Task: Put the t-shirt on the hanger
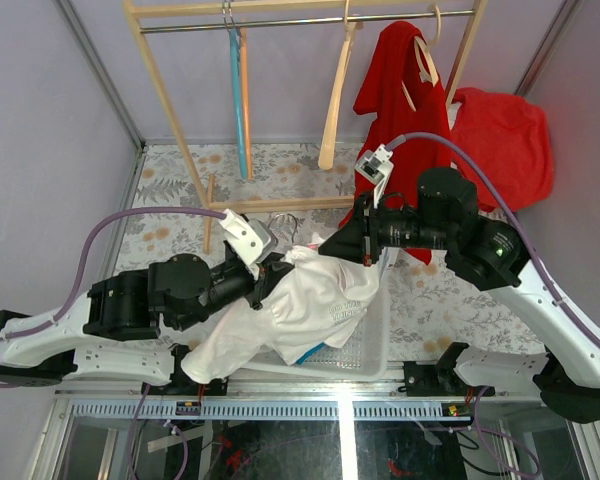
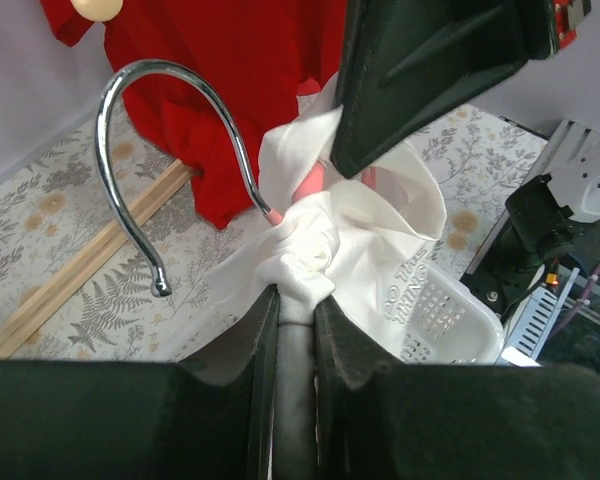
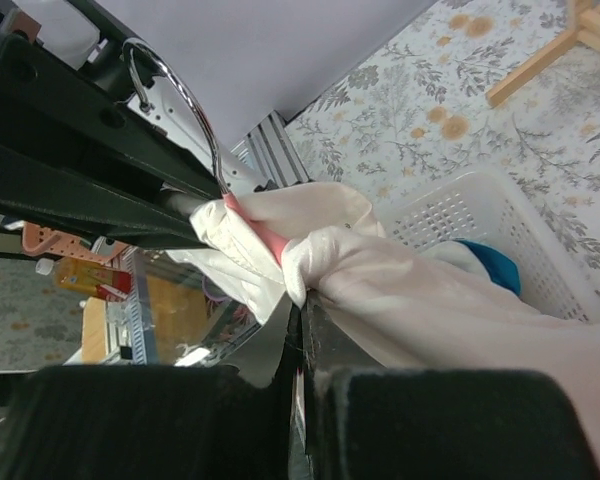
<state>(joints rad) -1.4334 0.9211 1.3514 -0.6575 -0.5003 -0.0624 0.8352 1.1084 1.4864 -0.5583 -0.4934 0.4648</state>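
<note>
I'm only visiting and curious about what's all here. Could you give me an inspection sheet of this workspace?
Surface: floral-patterned tablecloth over the table.
Job's things: printed white cotton t-shirt bunched around thin pale pink plastic hanger, its metal hook poking out.
Clutter: white plastic lattice basket under the shirt, small blue cloth inside.
Hands: left hand shut on the t-shirt; right hand shut on the t-shirt.
Cables: two lilac hoses looping over the table.
Surroundings: wooden rack holding light blue hanger, beige wooden hanger, red garments; grey walls.
</note>
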